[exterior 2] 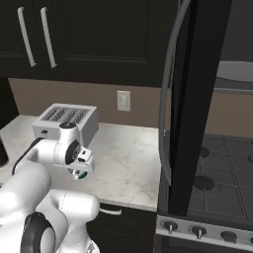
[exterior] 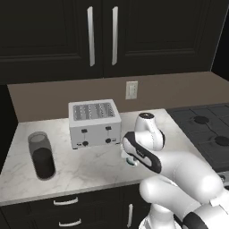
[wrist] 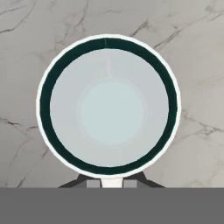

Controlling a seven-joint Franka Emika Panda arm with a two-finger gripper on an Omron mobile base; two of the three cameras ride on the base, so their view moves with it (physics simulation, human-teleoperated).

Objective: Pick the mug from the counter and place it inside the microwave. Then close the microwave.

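Fingers (wrist: 111, 183) clenched on mug (wrist: 108, 105) handle | mug upright on counter (wrist: 26, 26) | writing: none legible

Mug (wrist: 109, 107) seen from above, marbled counter (wrist: 26, 52) beneath it.

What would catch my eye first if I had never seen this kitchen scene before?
Probably the white arm bent low over the marbled counter, its gripper shut on the handle of a small teal-rimmed mug. Behind it sits a silver toaster, with a dark glass to its left. On the right, the microwave door hangs open above the stovetop.
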